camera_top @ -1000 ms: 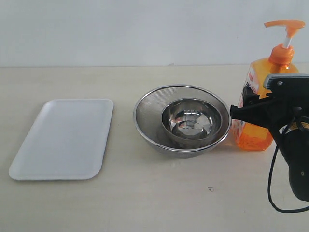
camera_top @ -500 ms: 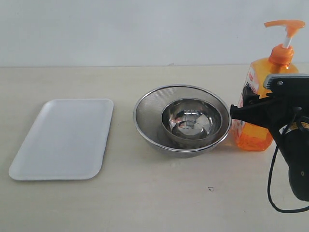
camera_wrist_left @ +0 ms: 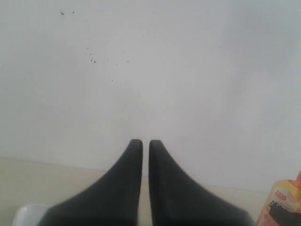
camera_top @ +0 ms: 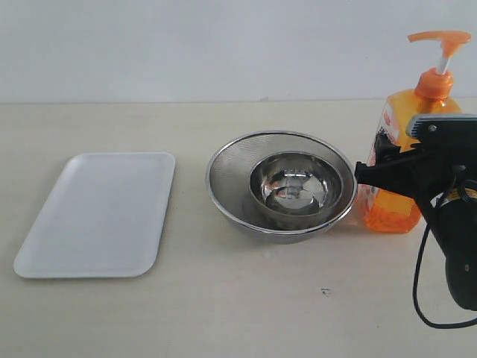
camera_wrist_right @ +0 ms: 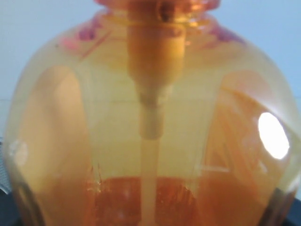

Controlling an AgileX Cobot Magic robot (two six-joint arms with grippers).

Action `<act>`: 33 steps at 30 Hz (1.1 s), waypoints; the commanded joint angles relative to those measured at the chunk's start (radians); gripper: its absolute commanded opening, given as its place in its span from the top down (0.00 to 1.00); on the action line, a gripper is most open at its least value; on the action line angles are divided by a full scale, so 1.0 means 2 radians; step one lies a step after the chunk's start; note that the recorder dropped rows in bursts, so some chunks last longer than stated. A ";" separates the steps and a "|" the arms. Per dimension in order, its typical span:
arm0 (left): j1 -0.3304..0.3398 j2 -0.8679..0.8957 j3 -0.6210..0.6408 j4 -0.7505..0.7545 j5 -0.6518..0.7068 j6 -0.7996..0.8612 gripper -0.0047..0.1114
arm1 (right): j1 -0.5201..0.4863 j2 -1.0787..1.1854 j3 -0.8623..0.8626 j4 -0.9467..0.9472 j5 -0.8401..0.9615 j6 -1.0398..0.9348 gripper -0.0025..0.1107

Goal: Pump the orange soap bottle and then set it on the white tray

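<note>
The orange soap bottle (camera_top: 389,210) stands upright on the table at the far right, its pump head (camera_top: 440,37) up. My right gripper (camera_top: 381,174) reaches in from the right, its black fingers closed against the bottle's sides at mid height. In the right wrist view the bottle (camera_wrist_right: 150,117) fills the picture. The white tray (camera_top: 97,212) lies flat at the left with nothing on it. My left gripper (camera_wrist_left: 142,143) is shut on nothing and faces the wall. That same view catches an edge of the bottle (camera_wrist_left: 282,205) and a corner of the tray (camera_wrist_left: 26,214).
A round steel mesh strainer (camera_top: 223,173) with a steel bowl (camera_top: 294,186) inside it stands in the middle of the table, between the tray and the bottle and close against the bottle. A cable loops under the right arm (camera_top: 421,298).
</note>
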 commanded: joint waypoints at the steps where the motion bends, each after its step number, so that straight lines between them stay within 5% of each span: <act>1: 0.002 -0.001 0.002 -0.001 -0.012 0.003 0.92 | 0.000 -0.001 0.001 -0.004 0.009 0.013 0.98; 20: 0.002 -0.001 0.022 0.033 -0.001 0.002 0.92 | 0.000 -0.001 0.001 -0.004 0.002 0.013 0.98; 22: 0.002 -0.001 0.027 0.135 -0.001 -0.079 0.92 | 0.000 -0.001 0.001 -0.004 0.002 0.013 0.98; 30: 0.002 -0.001 0.029 0.787 -0.037 -0.719 0.92 | 0.000 -0.001 0.001 -0.004 0.002 0.013 0.98; 33: 0.002 -0.001 0.046 0.878 -0.040 -0.796 0.92 | 0.000 -0.001 0.001 -0.004 0.002 0.013 0.98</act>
